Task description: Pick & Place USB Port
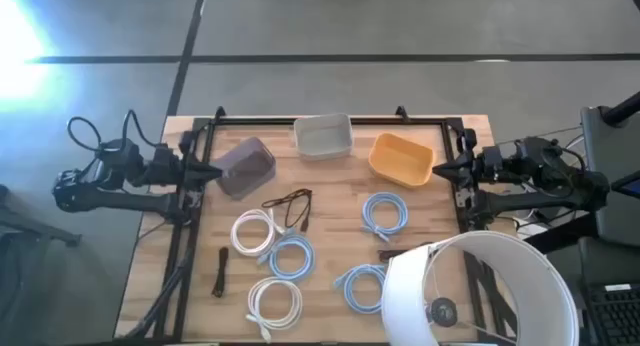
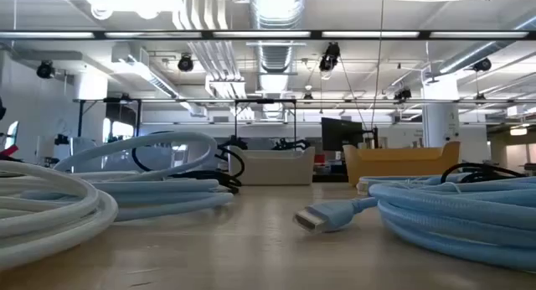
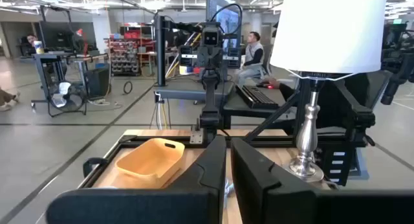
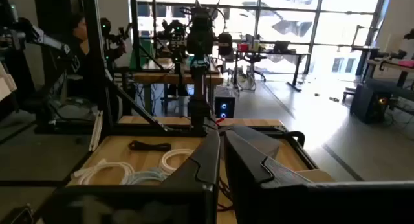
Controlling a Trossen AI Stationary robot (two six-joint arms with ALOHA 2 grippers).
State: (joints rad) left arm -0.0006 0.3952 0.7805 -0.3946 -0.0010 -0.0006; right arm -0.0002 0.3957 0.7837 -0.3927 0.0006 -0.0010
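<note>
Wooden table (image 1: 450, 211) with coiled cables (image 1: 290, 258), bins (image 1: 323, 136)

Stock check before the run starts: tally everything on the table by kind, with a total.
Light blue cable coils: 3
White cable coils: 2
Dark loose cable: 1
Small black cables: 2
Bins, grey, white, orange: 3
White-shaded lamp: 1
Total: 12

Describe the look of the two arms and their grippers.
Both arms are dark, nearly black, built from jointed segments with black cables looping off them. The left gripper and right gripper each taper to two dark, flat, wedge-shaped fingers. No markings are readable.
</note>
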